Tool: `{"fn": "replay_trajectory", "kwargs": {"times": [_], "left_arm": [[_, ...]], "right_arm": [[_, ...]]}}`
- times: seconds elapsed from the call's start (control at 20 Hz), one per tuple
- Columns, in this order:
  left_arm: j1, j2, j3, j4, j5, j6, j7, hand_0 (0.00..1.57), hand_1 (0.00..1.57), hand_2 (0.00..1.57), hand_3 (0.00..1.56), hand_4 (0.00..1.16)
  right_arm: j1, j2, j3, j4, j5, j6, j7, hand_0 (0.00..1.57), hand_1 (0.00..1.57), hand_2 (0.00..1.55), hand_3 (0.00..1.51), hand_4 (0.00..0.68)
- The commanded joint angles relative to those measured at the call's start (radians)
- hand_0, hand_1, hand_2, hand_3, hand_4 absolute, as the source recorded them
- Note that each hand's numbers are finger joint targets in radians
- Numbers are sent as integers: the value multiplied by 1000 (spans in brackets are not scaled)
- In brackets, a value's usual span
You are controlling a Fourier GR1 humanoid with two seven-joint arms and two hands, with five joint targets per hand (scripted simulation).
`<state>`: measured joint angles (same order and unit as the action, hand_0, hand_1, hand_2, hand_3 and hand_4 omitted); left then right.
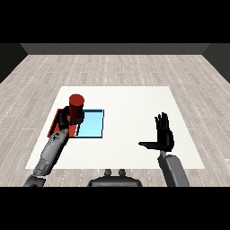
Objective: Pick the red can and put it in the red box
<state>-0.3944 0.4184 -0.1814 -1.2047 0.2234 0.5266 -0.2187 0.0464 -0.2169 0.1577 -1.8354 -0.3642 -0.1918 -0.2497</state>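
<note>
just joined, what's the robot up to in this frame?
The robot's left hand is curled round an upright red cylindrical can, holding it over the flat red tray, which lies beside the flat light blue tray on the white table. Whether the can is already touching the tray is unclear. The right hand is open, raised at the table's right, holding nothing.

Left hand [67, 117]: curled round red can [76, 104], upright, over red tray [57, 120]
Blue tray [92, 123]: beside red tray
Right hand [163, 135]: fingers straight, above table [130, 108]
</note>
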Motion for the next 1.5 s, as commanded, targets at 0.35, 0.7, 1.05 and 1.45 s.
{"fn": "replay_trajectory", "kwargs": {"times": [0.35,0.7,1.05,1.45], "left_arm": [[-101,117,36,598,-107,-78,85,1571,1571,1524,1430,1022],[-201,97,18,924,-176,-115,134,0,0,0,0,719],[-285,81,-15,1076,-226,-290,123,0,0,0,0,560],[-289,98,194,997,-39,-265,-101,0,0,0,0,0]], "right_arm": [[-45,29,-19,94,8,-8,-5,0,0,0,0,0],[-21,18,-38,204,25,56,-111,0,0,0,0,0],[-84,18,-79,243,13,55,-114,0,0,0,0,0],[-136,53,-63,276,7,66,-114,0,0,0,0,0]]}}
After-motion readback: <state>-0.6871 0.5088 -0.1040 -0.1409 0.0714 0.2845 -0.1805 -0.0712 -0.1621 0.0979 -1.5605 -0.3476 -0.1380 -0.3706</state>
